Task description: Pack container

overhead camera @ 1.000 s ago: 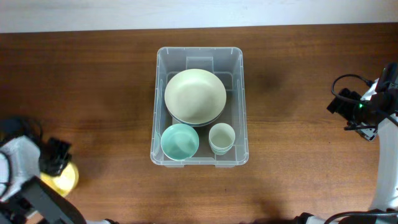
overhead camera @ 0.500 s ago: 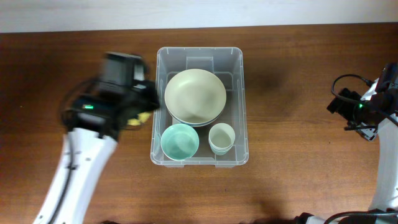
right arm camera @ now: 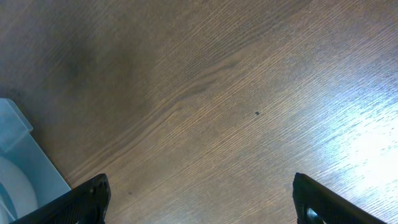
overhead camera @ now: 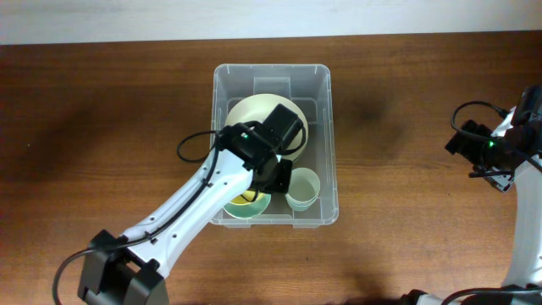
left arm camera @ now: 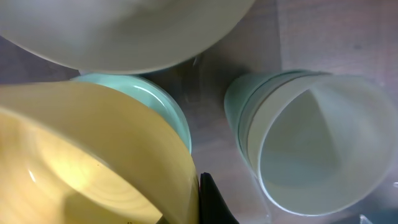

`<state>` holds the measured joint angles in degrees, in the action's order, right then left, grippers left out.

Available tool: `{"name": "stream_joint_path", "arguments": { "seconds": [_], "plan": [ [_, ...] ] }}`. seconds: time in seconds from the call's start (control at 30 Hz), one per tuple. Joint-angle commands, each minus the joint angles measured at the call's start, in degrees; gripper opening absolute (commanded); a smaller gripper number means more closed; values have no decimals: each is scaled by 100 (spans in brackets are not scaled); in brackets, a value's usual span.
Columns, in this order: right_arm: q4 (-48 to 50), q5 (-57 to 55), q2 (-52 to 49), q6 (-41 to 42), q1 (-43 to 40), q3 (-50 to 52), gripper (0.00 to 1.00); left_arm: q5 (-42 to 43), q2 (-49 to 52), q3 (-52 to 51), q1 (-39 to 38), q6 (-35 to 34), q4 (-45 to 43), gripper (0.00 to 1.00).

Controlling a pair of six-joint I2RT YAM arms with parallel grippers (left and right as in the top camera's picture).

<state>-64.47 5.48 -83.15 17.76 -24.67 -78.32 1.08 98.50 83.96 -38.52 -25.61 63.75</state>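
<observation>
Container (overhead camera: 271, 72) mid-bench (right arm camera: 217, 93). Left end effector (overhead camera: 278, 176) inside it, clamped on yellow bowl (left arm camera: 93, 155) rim. You see only one finger. Your overhead view of teal bowl (left arm camera: 166, 111) is mostly blocked by arm. Pale cups (left arm camera: 311, 143) just right, cream bowl (left arm camera: 124, 31) far side. Right end effector (right arm camera: 202, 205) fingers apart, over bench well right.

The table (overhead camera: 102, 102) is dark brown wood with a fine grain running across its width, and it fills nearly the whole overhead view up to a pale strip (overhead camera: 127, 21) along the far edge. The container (overhead camera: 326, 169) sits directly on it, about midway between left and right, its long sides running front to back. From the right wrist, bare wood (right arm camera: 217, 93) shows a bright sheen at lower right, with a container corner (right arm camera: 18, 149) at the left edge.
</observation>
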Motion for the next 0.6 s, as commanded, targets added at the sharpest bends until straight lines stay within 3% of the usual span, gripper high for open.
{"name": "stream_joint_path", "arguments": {
  "seconds": [0.0, 0.03, 0.2, 0.33, 0.37, 0.47, 0.57],
  "plan": [
    [9, -9, 103, -39, -11, -98, 89, -133, -31, 42, 7, 83, 81, 73],
    [9, -9, 103, -39, -11, -98, 89, -223, -31, 42, 20, 83, 114, 87],
    [11, -4, 103, -63, -11, -98, 89, -697, -254, 94, 470, 83, 385, 87],
    [13, 57, 103, -122, 46, -98, 89, -1237, -1001, 184, 1353, 85, 466, 87],
    [22, 98, 103, -203, 98, -98, 89, -1311, -1139, 184, 1521, 85, 463, 92],
    [173, 107, 103, -667, 728, -98, 89, -1333, -1685, 184, 2492, 85, 378, 97],
    [562, -737, 85, -682, 1611, -98, 91, -1237, -1777, 177, 3263, 90, 269, 99]
  ]
}}
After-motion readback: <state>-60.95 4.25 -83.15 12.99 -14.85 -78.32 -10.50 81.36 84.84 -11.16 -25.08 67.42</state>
